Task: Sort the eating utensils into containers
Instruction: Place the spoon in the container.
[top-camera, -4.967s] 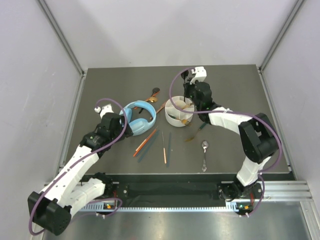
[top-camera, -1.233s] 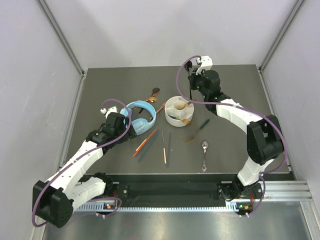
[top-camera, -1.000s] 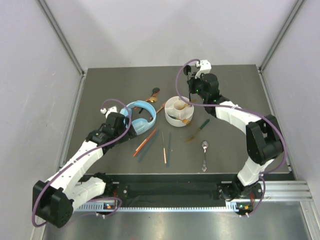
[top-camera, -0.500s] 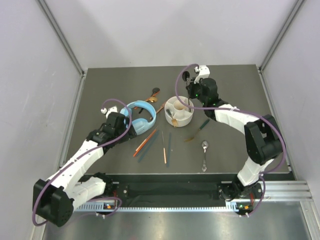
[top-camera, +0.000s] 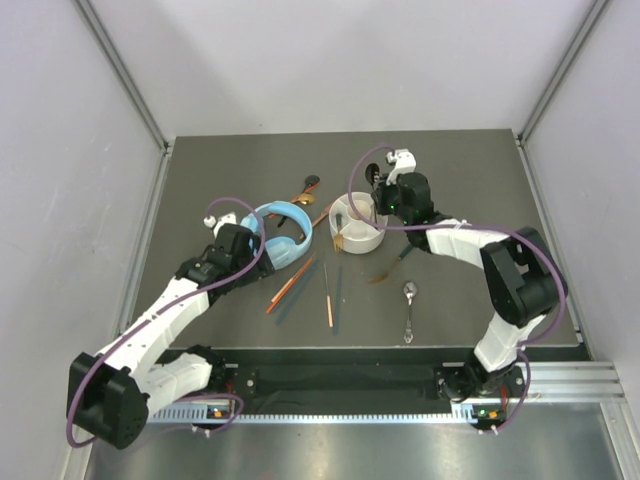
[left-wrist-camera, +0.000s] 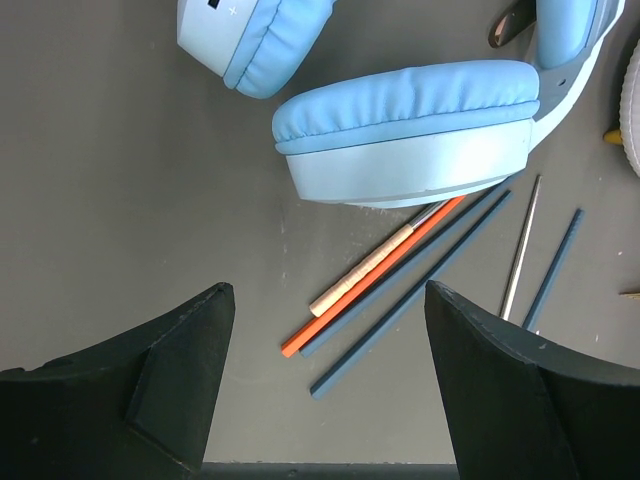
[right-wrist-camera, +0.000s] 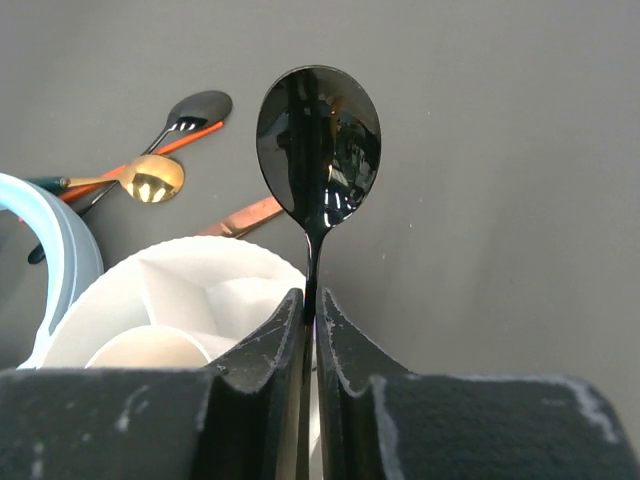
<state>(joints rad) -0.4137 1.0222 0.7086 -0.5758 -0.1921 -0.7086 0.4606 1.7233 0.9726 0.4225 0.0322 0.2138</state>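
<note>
- The right tool (right-wrist-camera: 310, 300) is clenched on the thin handle of a black spoon (right-wrist-camera: 318, 130). The spoon stands upright between the fingers, its bowl rising clear above the tips.
- The white holder (right-wrist-camera: 190, 275) sits just below and left of those fingers, with its inner dividers in view.
- Past the holder, a gold spoon (right-wrist-camera: 150, 177) and a dark spoon (right-wrist-camera: 200, 105) lie on the desk (top-camera: 200, 180), well apart from the tool.
- The left tool (left-wrist-camera: 325, 300) is spread wide and grasps nothing. It hovers over the desk on the near side of the blue headphones (left-wrist-camera: 410, 140).
- Orange chopsticks (left-wrist-camera: 372, 272) and teal chopsticks (left-wrist-camera: 410, 295) lie side by side in the gap between its fingers, their far ends against an ear cup.
- A silver spoon (top-camera: 408, 300) and a fork (top-camera: 395, 262) lie on the near side of the holder, clear of both tools.
</note>
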